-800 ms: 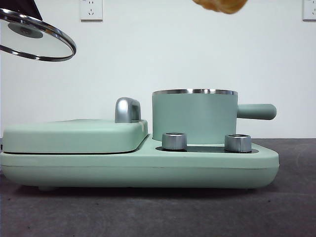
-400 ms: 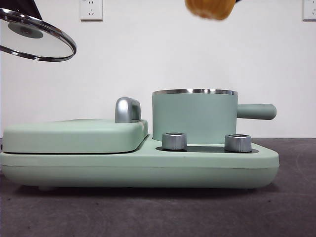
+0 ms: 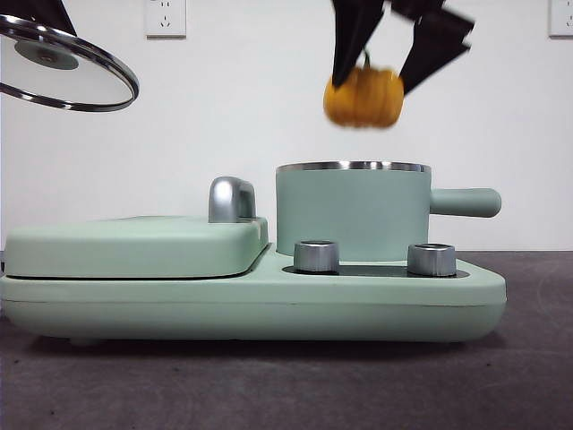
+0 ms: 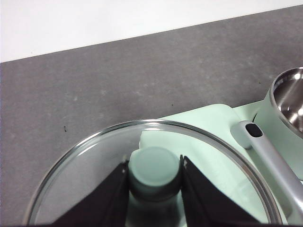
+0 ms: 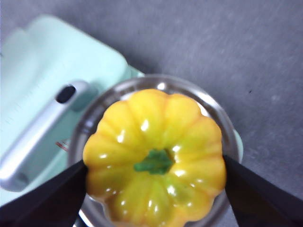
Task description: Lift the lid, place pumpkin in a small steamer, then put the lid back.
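The right tool (image 3: 374,76) comes down from above in the front view, its two black jaws spread around the pumpkin (image 3: 363,97) and pressing on its opposite sides. The pumpkin hangs in the air between the jaw tips, stem up, clear of any support. Directly below this tool stands the small steamer (image 3: 353,211), uncovered, with a gap between its steel rim and the pumpkin's underside; the right wrist view shows the pumpkin (image 5: 155,158) over the pot's round opening (image 5: 215,113). The steamer sits on the mint-green griddle unit (image 3: 251,300), whose flat hinged cover (image 3: 134,244) with a chrome handle (image 3: 231,199) lies off to one side of the tool, closed on the left part of the unit.

The left tool (image 4: 154,189) holds the lid (image 4: 94,156) by its mint-green knob (image 4: 154,168), jaws closed narrowly against it. In the front view the lid (image 3: 64,72) hangs tilted, raised well apart from the steamer.
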